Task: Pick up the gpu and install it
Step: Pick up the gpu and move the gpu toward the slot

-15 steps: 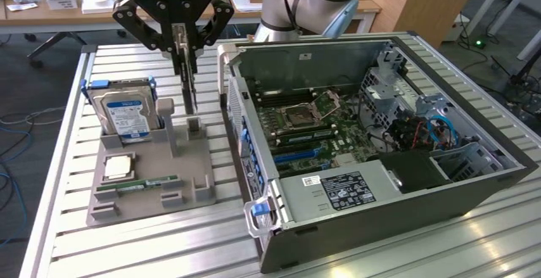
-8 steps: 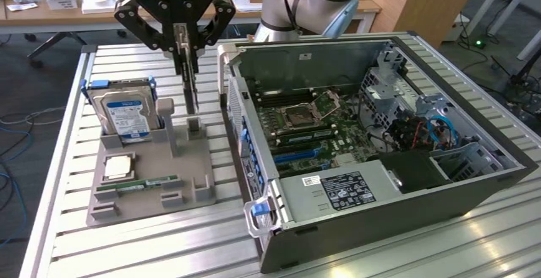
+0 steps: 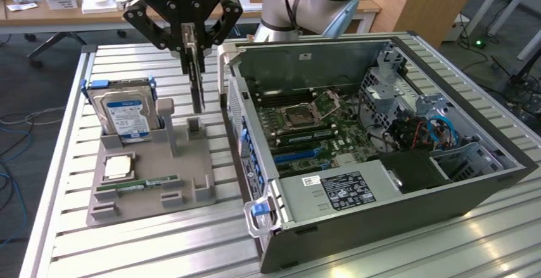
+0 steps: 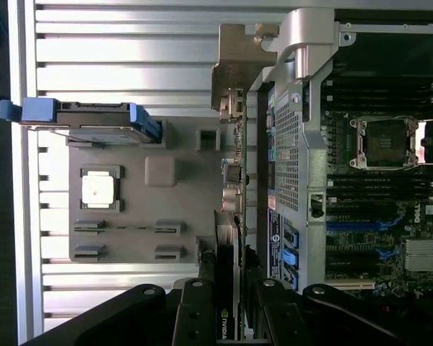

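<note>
The gpu [image 3: 197, 82] hangs upright and edge-on, a thin dark card with a silver end bracket [image 4: 234, 72]. My gripper [image 3: 192, 42] is shut on its top edge, one finger on each face. In the wrist view the gripper [image 4: 231, 317] holds the card [image 4: 229, 238] between its black fingers [image 4: 199, 310]. The card's lower end sits just above the small post [image 3: 196, 126] of the grey holder tray [image 3: 194, 164], beside the open computer case [image 3: 473, 183]. The motherboard [image 3: 334, 126] with its blue expansion slots [image 3: 296, 154] lies exposed inside the case.
On the grey tray stand a hard drive with a blue-white label [image 3: 127, 110], a CPU [image 3: 118, 167] and a green RAM stick [image 3: 139, 183]. The case wall [image 3: 241, 101] rises close to the card on the exterior view's right. Desks and cables lie beyond the slatted table [image 3: 127, 246].
</note>
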You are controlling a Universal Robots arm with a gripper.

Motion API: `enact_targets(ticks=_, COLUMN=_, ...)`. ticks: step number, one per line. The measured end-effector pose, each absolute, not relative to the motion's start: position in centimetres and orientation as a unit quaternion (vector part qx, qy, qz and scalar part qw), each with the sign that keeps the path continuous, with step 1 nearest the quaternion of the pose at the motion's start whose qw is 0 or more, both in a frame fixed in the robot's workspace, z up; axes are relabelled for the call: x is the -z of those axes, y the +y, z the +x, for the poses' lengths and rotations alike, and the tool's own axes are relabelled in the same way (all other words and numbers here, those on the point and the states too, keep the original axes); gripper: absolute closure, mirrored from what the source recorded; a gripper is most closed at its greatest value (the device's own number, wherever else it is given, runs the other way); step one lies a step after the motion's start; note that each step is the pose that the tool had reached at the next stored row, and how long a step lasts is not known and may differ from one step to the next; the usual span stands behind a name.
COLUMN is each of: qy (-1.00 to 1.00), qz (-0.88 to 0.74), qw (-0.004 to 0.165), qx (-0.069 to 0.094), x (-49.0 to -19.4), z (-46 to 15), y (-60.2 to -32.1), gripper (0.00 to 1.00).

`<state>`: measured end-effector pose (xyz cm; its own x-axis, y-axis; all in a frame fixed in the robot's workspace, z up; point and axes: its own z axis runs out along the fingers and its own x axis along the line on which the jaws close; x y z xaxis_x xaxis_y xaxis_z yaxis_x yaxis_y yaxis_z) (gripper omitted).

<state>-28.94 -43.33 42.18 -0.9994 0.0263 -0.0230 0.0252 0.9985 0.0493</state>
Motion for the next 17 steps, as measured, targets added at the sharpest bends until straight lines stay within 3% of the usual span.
enact_targets(ticks=17, qy=1.0, qz=0.013, qw=0.012, qx=-0.025, x=-42.2, z=-26.1, y=-43.2, gripper=0.74)
